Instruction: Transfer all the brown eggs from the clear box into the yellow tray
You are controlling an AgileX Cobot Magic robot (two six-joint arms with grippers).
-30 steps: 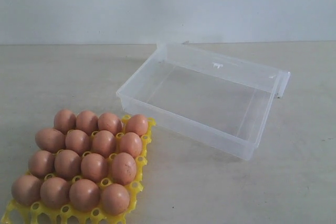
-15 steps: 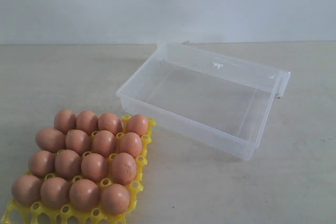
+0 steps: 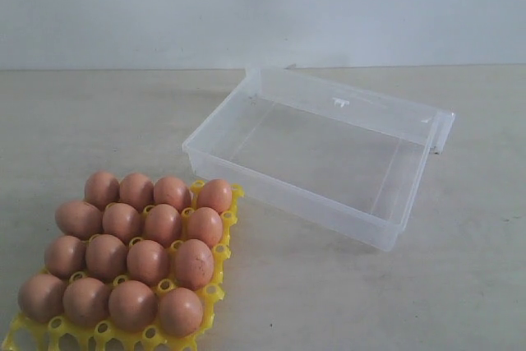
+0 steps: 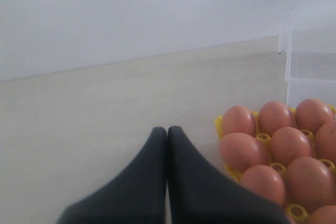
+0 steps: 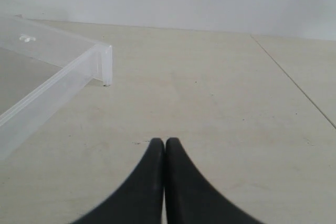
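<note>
Several brown eggs (image 3: pixel 148 260) fill the yellow tray (image 3: pixel 218 251) at the front left of the table. The clear box (image 3: pixel 283 192) stands behind and to the right of it, holding no eggs. Neither arm shows in the exterior view. In the left wrist view my left gripper (image 4: pixel 167 130) is shut with nothing in it, over bare table beside the brown eggs (image 4: pixel 273 145) and the yellow tray (image 4: pixel 218 125). In the right wrist view my right gripper (image 5: pixel 165 141) is shut and holds nothing, with a corner of the clear box (image 5: pixel 102 59) off to the left.
A pale wall (image 3: pixel 263 6) runs behind the beige table (image 3: pixel 345 302). A thin seam (image 5: pixel 294 80) crosses the table in the right wrist view.
</note>
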